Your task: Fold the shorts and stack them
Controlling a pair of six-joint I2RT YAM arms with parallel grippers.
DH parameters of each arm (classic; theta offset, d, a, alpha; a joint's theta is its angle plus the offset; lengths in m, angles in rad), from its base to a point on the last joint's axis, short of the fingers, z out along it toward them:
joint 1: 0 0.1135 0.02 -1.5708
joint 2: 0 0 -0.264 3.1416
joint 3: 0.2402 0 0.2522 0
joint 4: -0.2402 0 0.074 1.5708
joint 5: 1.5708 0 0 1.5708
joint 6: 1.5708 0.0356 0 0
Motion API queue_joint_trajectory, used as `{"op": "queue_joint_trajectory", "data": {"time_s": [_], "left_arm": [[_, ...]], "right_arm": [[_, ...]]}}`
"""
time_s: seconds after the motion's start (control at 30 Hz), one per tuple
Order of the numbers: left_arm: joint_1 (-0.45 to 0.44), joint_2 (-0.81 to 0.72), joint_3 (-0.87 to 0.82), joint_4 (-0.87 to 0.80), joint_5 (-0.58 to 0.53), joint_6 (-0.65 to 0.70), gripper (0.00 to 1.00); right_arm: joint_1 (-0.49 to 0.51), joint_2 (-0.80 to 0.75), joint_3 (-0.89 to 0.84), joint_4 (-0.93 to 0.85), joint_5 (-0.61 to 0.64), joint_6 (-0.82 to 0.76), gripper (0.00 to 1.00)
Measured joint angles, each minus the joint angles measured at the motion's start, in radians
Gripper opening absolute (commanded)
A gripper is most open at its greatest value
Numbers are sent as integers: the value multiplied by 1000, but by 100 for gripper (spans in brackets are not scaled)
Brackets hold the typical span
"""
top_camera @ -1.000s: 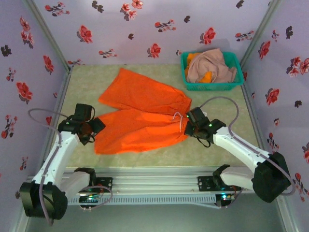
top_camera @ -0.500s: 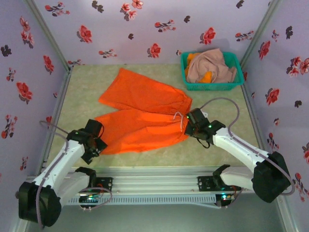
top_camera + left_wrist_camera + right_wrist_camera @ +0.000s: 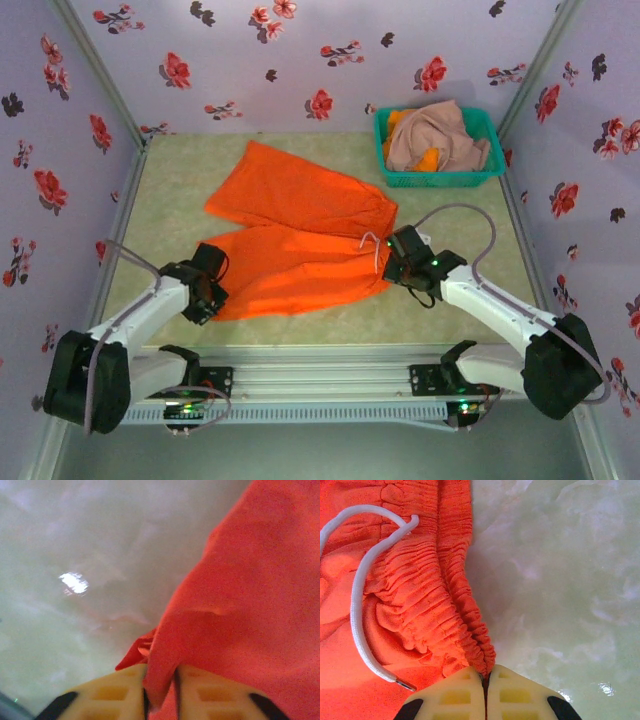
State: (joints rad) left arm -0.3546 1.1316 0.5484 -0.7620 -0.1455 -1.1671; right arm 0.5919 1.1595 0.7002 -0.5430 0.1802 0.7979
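A pair of bright orange soft cloth shorts [image 3: 300, 230] lies spread flat on the pale green marbled table [image 3: 170, 190], a little left of the middle. Its two legs fan out to the left, one toward the far side and one toward the near side, and its gathered waist is on the right.

The left gripper [image 3: 208, 295] sits low at the near-left corner of the near leg. In the left wrist view its yellow fingers [image 3: 115, 692] stand narrow, with a fold of the orange hem pinched between them. The cloth [image 3: 250, 605] rises to the right and bare table shows on the left.

The right gripper [image 3: 392, 262] rests at the near-right end of the waist. In the right wrist view its cream fingers [image 3: 455, 695] are pressed together on the edge of the ruched elastic waistband [image 3: 420, 595]. A white drawstring cord [image 3: 357, 595] loops across the gathers just left of the grip.

Well apart from both arms, in the far right corner, stands a teal plastic mesh basket [image 3: 440, 181]. It holds a crumpled dusty pink-beige cloth [image 3: 435, 135] heaped above its rim, and patches of another orange cloth [image 3: 428, 160] show beneath it. Lilac walls printed with red flowers [image 3: 320, 60] enclose the table on three sides.
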Motion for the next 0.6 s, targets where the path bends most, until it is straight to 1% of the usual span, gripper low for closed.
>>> {"op": "queue_joint_trajectory", "data": {"time_s": [0.03, 0.17, 0.27, 0.43, 0.53, 0.6], "left_arm": [[-1, 6, 0, 12, 0, 0, 0], [-2, 11, 16, 18, -10, 22, 0], [5, -11, 82, -14, -33, 62, 0], [67, -51, 205, -35, -54, 142, 0], [106, -20, 256, -35, -56, 193, 0], [122, 39, 291, -28, -54, 228, 0]], "right_arm": [[0, 0, 0, 0, 0, 0, 0], [0, 0, 0, 0, 0, 0, 0], [0, -5, 0, -1, 0, -1, 0], [0, -16, 0, -8, 7, -3, 0], [0, -16, 2, -8, 13, -5, 0], [2, -13, 11, -13, 22, -8, 0]]}}
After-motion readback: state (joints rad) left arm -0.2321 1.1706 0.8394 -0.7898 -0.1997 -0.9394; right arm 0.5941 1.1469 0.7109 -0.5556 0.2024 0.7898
